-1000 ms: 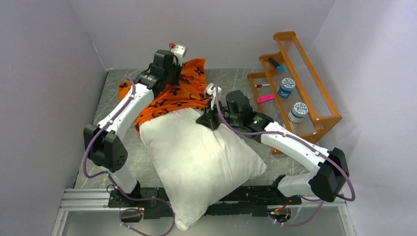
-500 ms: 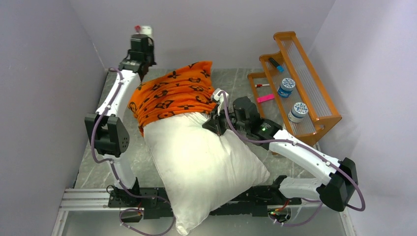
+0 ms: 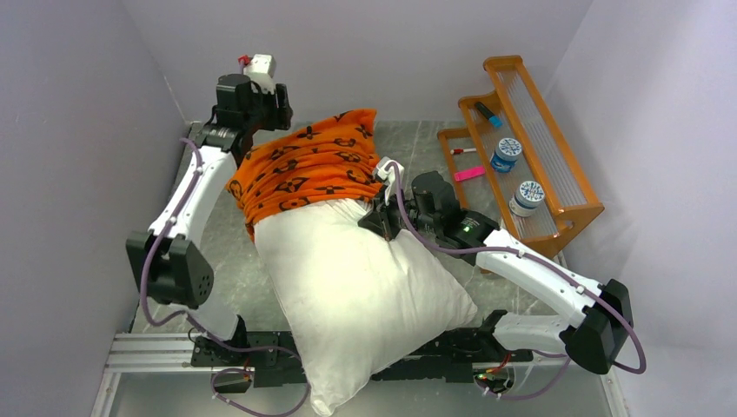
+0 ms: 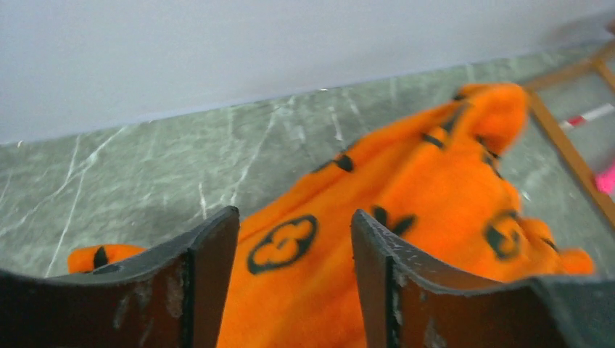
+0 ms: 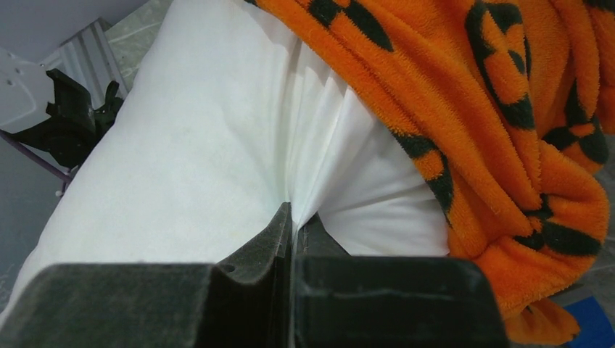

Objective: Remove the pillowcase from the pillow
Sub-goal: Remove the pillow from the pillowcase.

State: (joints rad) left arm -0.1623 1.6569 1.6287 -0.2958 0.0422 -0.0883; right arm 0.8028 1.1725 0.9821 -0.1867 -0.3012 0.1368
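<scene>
Pinching a fold of plump white stuffed pillow (image 5: 196, 145) in tightly closed right gripper (image 5: 292, 217). Poised with left gripper (image 4: 294, 232) spread wide, empty, just above bright orange fleecy black-patterned pillowcase (image 4: 420, 203), bunched directly beyond right gripper's fingertips.

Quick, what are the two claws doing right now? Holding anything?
Left gripper: open, holding nothing; the pillowcase lies beyond its fingers.
Right gripper: shut on a pinched fold of the pillow.
</scene>
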